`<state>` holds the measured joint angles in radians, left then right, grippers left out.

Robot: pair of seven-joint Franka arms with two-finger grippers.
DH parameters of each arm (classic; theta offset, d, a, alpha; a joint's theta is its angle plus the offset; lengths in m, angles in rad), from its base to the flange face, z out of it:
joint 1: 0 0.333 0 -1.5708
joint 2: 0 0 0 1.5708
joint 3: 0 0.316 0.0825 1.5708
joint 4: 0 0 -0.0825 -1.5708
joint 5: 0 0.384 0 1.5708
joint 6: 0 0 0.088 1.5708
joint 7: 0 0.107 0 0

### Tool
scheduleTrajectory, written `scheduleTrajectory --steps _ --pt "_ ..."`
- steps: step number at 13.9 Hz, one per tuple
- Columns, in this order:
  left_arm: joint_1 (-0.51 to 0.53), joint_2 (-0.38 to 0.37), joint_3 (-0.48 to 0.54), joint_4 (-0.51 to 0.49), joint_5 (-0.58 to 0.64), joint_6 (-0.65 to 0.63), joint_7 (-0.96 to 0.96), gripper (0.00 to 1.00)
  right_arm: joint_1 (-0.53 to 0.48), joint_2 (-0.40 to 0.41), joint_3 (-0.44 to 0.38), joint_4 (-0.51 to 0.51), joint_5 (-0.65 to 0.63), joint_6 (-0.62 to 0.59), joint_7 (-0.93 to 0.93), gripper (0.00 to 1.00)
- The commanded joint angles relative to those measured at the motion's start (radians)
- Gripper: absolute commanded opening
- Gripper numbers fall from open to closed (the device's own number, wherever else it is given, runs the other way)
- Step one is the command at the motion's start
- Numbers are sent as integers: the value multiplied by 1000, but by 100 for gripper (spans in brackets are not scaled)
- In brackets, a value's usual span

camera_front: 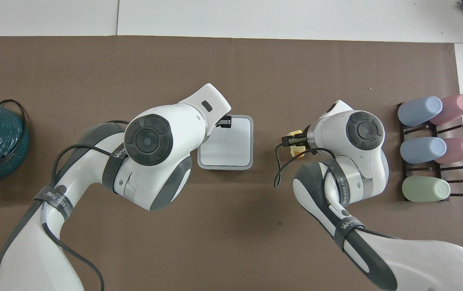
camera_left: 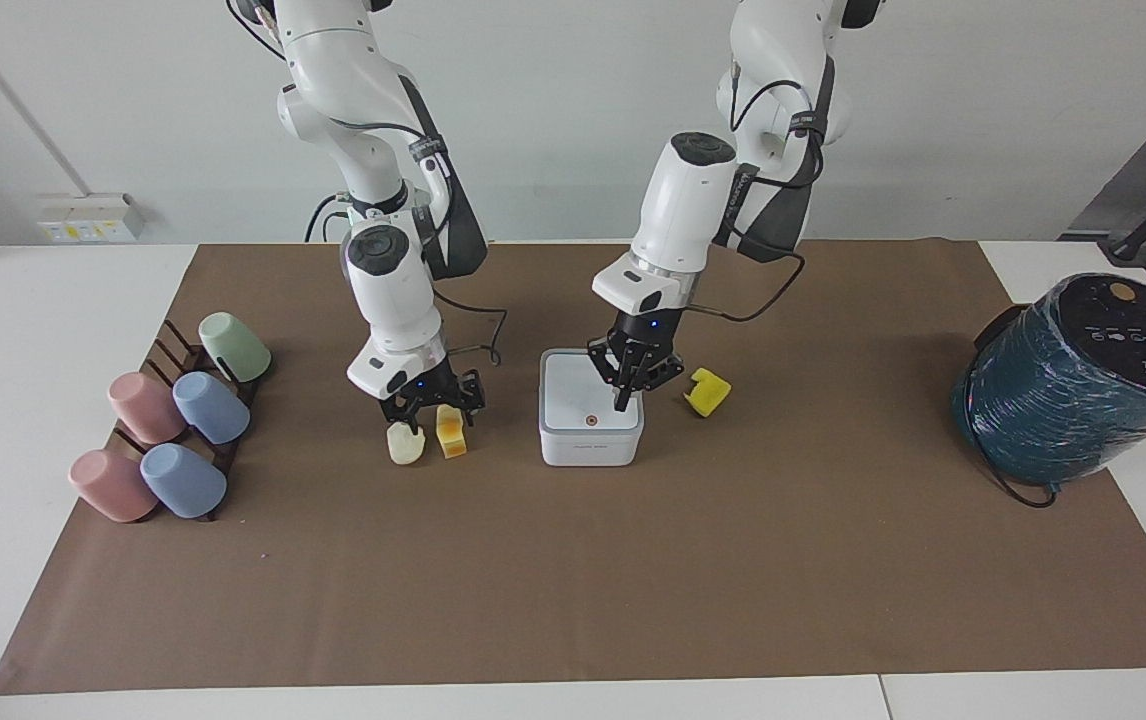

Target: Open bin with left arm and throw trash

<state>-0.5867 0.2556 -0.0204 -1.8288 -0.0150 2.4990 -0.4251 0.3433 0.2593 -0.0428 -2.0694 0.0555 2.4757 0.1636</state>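
The white bin [camera_left: 573,445] stands mid-table with its grey-rimmed lid [camera_front: 227,149] shut; its orange button [camera_left: 590,420] shows in the facing view. My left gripper [camera_left: 622,398] points down, shut, low over the lid beside the button; I cannot tell if it touches. In the overhead view it [camera_front: 226,121] covers the button. My right gripper [camera_left: 433,408] is open, low over the orange-yellow block [camera_left: 451,435] and cream lump [camera_left: 401,444]. The yellow notched chunk [camera_left: 707,392] lies beside the bin toward the left arm's end. Only the block [camera_front: 296,150] peeks out in the overhead view.
A rack of several pastel cups [camera_left: 173,420] lies at the right arm's end of the table, also in the overhead view [camera_front: 429,145]. A big teal wrapped cylinder [camera_left: 1083,380] sits at the left arm's end. A brown mat [camera_left: 573,580] covers the table.
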Motion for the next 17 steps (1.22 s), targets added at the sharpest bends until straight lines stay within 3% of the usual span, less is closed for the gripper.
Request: scheduleTrajectory --steps 1,2,3,6,12,15,17 --pt "-33 28 16 -6 0 41 -11 0 34 32 -2 -8 7 49 28 53" --pt "-39 39 16 -7 0 50 -12 0 33 37 -3 -8 0 61 22 33" --pt "-47 39 16 -12 0 40 -12 0 33 40 -3 -3 -2 60 30 0" --pt "-56 36 17 -32 0 32 -14 0 13 25 -5 38 0 16 45 0" --pt "-62 34 19 -63 0 17 -12 0 -10 -46 -12 176 17 -202 160 0" --pt "-52 -7 19 -17 1 -116 -9 0 -23 -64 -11 241 27 -282 217 0" --pt "-42 -73 25 -3 0 -242 5 0 -43 -101 -11 242 142 -290 224 0"
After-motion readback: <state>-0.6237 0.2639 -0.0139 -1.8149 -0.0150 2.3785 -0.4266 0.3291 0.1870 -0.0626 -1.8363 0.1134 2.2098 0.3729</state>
